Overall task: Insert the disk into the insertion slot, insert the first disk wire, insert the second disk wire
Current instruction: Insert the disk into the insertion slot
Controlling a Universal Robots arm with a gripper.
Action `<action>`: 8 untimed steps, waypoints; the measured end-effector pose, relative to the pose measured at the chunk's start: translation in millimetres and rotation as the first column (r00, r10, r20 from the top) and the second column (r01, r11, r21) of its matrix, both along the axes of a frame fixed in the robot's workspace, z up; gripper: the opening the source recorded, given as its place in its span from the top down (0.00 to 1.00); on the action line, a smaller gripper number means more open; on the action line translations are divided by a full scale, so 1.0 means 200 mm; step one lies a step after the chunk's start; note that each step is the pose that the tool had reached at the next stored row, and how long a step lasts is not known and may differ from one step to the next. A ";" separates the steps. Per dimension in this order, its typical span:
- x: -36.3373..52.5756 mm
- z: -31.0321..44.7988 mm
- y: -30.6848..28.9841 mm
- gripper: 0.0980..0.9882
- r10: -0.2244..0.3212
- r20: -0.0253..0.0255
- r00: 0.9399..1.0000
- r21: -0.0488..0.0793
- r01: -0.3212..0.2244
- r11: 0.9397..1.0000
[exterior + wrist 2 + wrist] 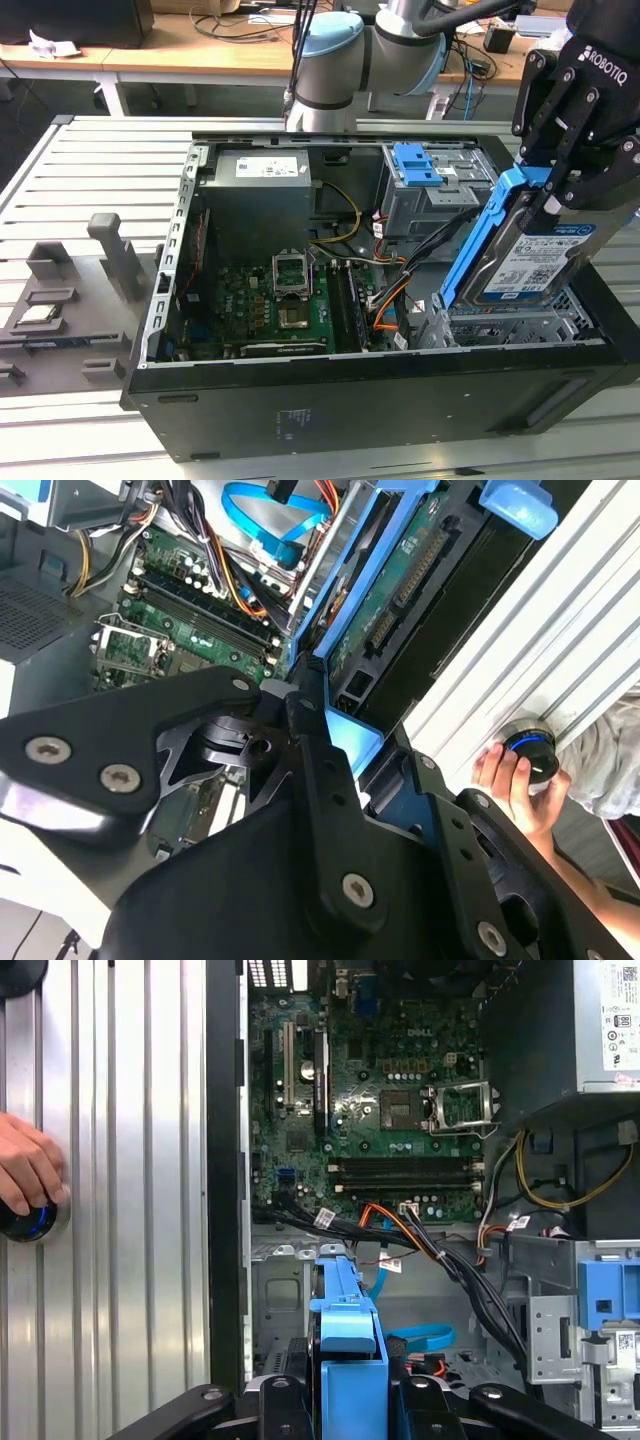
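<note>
Our black fingers [572, 140] pinch the bright blue carrier frame of the one silver-black hard drive [530, 258] with a white and blue label. They hold it tilted over the low grey perforated sheet-metal cage [510, 325] at the exterior view's right end of the open black computer case [300, 420]. We cannot tell whether its lower end touches that cage. A second, taller grey cage [425, 185] with a blue latch stands just beside. In the first wrist view the drive shows edge-on, its label hidden. One hand [28, 1165] rests on a round black knob [22, 1222] on the slatted metal counter [100, 150].
</note>
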State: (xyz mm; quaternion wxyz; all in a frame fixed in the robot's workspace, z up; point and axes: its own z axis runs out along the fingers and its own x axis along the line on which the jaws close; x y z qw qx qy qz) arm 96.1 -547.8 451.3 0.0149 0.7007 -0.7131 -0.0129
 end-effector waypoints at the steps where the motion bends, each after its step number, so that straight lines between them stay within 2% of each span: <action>1: 0.000 -0.002 -0.001 0.70 0.000 0.000 1.000 0.000 0.000 1.000; 8: 0.000 -0.049 -0.002 0.70 0.000 0.000 1.000 0.000 0.000 1.000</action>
